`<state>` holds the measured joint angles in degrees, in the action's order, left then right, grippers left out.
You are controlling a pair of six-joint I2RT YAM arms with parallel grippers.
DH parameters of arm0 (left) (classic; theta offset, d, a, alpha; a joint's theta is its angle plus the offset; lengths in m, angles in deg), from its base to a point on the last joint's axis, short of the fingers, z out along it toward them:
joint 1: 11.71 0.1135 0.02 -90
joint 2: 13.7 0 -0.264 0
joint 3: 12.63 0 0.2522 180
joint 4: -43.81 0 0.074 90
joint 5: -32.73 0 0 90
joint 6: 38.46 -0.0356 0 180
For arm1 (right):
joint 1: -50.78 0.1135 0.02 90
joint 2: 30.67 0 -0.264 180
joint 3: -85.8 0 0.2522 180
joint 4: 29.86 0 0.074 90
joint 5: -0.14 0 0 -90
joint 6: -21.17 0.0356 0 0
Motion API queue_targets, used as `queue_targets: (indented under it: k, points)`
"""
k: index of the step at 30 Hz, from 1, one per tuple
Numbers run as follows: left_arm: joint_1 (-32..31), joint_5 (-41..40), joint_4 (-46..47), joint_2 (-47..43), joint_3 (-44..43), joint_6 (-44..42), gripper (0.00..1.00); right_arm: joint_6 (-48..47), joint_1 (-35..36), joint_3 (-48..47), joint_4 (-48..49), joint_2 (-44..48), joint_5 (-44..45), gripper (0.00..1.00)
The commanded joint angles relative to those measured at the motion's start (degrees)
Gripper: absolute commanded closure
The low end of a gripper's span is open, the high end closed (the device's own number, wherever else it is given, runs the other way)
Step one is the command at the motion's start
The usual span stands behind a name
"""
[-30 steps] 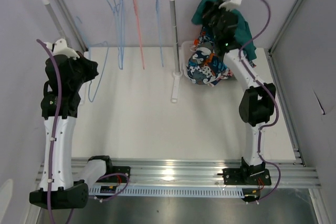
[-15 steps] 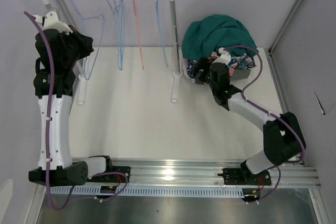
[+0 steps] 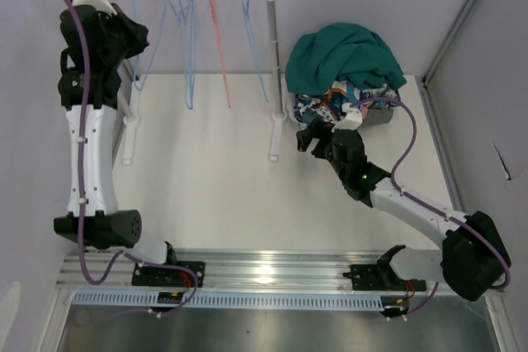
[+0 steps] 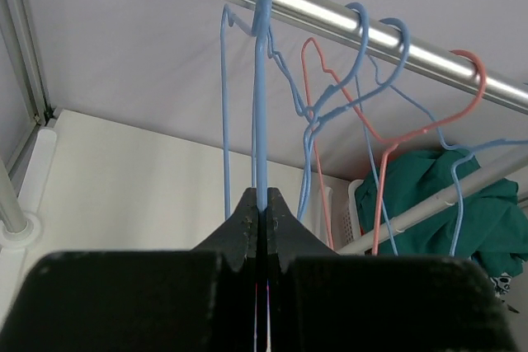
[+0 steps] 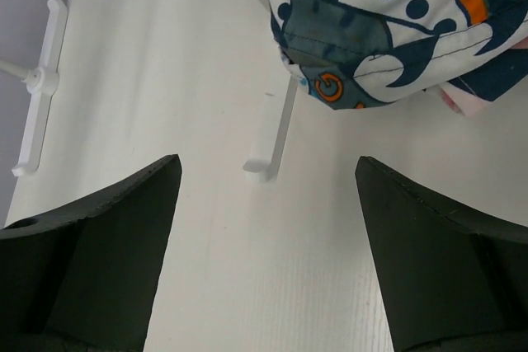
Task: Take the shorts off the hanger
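Note:
The shorts lie in a pile at the back right: a teal pair (image 3: 345,53) on top and a blue-orange-white printed pair (image 3: 323,107) below it, also seen in the right wrist view (image 5: 371,39). My right gripper (image 3: 311,135) stands open and empty low over the table, just in front of the pile (image 5: 268,162). My left gripper (image 3: 136,39) is raised by the rail's left end, shut on the thin wire of a bare blue hanger (image 4: 261,80), which runs up across the rail (image 4: 330,14). No cloth hangs on this hanger. The teal pair shows past the rail (image 4: 421,195).
More bare hangers hang from the rail: blue ones (image 3: 186,47) (image 3: 252,39) and a pink one (image 3: 217,39). The rack's right post (image 3: 271,63) and its white foot (image 5: 276,133) stand next to the pile. A white basket (image 4: 356,220) sits under the shorts.
My right gripper opened, dropped the teal shorts on the pile and drew back down to the table. My left arm lifted the blue hanger up toward the rail.

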<state>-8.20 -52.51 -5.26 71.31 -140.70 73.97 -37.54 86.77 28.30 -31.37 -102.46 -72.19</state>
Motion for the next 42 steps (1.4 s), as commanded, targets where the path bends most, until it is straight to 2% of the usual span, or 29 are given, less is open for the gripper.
queue_targets:
  k: [1,7,12,18,21,22,24,25,27,28,32,33,34,35,39,40,42]
  points:
    - [-0.96,-0.09,-0.37,4.45,-4.35,-0.46,1.00,-0.44,1.19,1.29,0.06,2.70,1.66,0.06]
    - [-5.25,-3.69,0.59,5.61,2.30,-1.87,1.00,0.09,1.37,5.16,-0.65,5.78,1.84,0.06]
    - [-6.85,-6.42,1.03,1.75,6.71,-1.69,1.00,-0.17,1.45,6.39,-1.88,8.85,2.19,0.06]
    - [-7.90,-8.53,2.35,-3.18,15.94,-1.87,0.99,-0.09,1.63,7.27,-4.42,12.02,3.25,0.06]
    - [-7.90,-8.88,1.65,-4.50,18.40,-2.22,0.79,-0.17,1.80,7.10,-6.27,14.04,3.95,0.06]
    - [-7.90,-8.88,1.47,-5.55,18.85,-2.57,0.61,-0.44,1.89,7.18,-6.62,15.26,4.12,0.06]
    - [-7.90,-9.06,1.47,-7.04,21.13,-2.92,0.43,-1.49,2.07,6.75,-8.11,16.76,4.83,0.06]
    - [-7.90,-9.15,1.47,-8.88,21.66,-3.36,0.25,-2.28,2.24,6.22,-8.99,17.64,5.44,0.05]
    - [-7.90,-9.15,1.47,-11.35,23.85,-3.80,0.14,-4.82,2.42,3.95,-11.97,19.84,6.49,0.06]
    - [-7.90,-9.06,1.21,-12.67,26.04,-4.15,0.01,-5.62,2.59,2.89,-14.34,20.72,7.46,0.07]
    - [-8.08,-6.96,1.90,-21.53,33.25,-5.03,0.01,-8.61,2.60,-4.93,-22.25,23.88,5.54,0.09]
    - [-8.17,-5.65,2.35,-26.08,34.57,-5.12,0.01,-9.40,2.68,-6.77,-25.05,25.28,4.05,0.08]
    - [-8.25,-5.20,3.48,-31.17,39.72,-5.64,0.01,-11.14,2.86,-10.10,-27.26,26.60,0.99,0.08]
    - [-8.34,-4.76,3.49,-31.22,41.51,-5.82,0.01,-11.34,2.86,-11.61,-27.28,26.61,0.18,0.07]
    - [-8.43,-2.03,6.03,-45.68,51.62,-7.05,0.01,-12.74,3.04,-15.31,-29.65,31.61,-3.34,0.04]
    - [-8.43,-1.51,6.30,-47.90,52.85,-7.75,0.01,-13.09,2.95,-15.40,-29.57,32.67,-4.91,0.00]
    - [-8.43,-1.33,7.01,-52.21,57.43,-8.81,0.01,-12.48,2.95,-15.14,-30.00,34.08,-5.89,0.01]
